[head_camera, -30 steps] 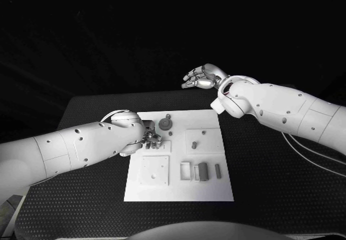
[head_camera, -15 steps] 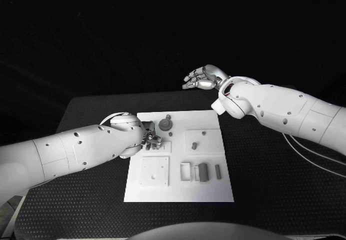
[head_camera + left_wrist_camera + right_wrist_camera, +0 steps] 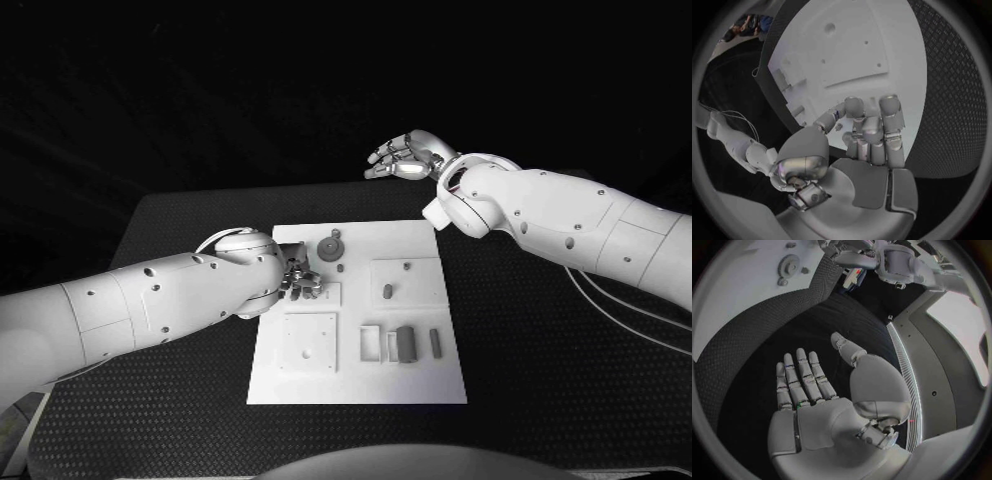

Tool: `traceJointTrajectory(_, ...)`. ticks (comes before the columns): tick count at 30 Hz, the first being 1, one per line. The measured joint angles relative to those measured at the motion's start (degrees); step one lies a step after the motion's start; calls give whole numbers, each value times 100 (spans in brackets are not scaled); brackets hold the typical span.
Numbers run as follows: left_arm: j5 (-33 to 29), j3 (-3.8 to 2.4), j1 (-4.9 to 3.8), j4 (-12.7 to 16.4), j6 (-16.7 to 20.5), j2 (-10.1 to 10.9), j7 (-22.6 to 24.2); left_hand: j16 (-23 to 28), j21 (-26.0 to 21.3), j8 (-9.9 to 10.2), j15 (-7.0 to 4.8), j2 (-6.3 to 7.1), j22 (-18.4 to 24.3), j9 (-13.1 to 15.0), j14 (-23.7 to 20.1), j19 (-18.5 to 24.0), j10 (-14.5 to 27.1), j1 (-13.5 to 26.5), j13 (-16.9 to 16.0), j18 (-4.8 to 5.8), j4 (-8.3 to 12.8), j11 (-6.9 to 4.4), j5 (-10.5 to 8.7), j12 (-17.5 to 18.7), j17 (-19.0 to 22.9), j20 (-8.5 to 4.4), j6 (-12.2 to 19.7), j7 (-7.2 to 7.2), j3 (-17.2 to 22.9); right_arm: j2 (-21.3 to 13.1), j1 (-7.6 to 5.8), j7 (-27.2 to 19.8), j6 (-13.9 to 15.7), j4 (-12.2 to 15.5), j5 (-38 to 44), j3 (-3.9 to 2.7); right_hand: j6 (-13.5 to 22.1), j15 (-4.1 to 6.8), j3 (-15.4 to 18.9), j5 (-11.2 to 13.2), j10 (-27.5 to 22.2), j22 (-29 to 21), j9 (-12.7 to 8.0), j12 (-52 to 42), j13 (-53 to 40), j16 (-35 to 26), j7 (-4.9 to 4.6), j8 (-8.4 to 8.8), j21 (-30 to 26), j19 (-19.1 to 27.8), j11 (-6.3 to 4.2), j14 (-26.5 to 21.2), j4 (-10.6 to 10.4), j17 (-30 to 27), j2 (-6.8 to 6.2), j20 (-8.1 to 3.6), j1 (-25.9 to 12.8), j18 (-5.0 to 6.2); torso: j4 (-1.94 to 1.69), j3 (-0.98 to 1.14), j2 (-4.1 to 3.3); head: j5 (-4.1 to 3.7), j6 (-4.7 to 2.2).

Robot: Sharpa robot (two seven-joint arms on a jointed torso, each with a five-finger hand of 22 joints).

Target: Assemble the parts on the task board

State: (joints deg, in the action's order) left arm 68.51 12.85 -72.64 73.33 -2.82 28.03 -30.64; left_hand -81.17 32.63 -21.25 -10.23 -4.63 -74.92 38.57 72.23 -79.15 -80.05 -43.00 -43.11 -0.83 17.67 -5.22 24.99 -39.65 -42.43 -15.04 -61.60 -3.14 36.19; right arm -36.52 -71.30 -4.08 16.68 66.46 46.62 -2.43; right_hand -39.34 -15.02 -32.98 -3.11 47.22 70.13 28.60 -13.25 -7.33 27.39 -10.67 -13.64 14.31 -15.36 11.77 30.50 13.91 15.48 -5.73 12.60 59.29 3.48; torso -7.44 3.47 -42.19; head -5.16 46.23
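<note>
board: you see the white task board mid-table, small grey parts lying on it
gear: round part near the board's far edge
left hand: your left hand sits low over the board's left side, fingers curled in; can't tell if anything is pinched
right hand: your right hand is raised beyond the board, fingers spread, holding nothing
table: black table

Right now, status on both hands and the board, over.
Left hand down on the task board, fingers curled, hold unclear. Right hand open, raised beyond the board's far edge. Gear part beside left hand; nothing blocking.
</note>
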Motion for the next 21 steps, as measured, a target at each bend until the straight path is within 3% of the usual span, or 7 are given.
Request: traceJointTrajectory(21,-190,28,46,57,388,132,174,0,0,1,0,1,1,9,26,-9,-1,-1,0,0,3,1,-39,0,5,10,-26,22,3,-9,13,0,-2,-15,-1,0,0,0,0,0,0,11,1,0,10,0,0,0,0,0,0,0,0,1,0,0,0,0,-4,-2,2,-13,-7)
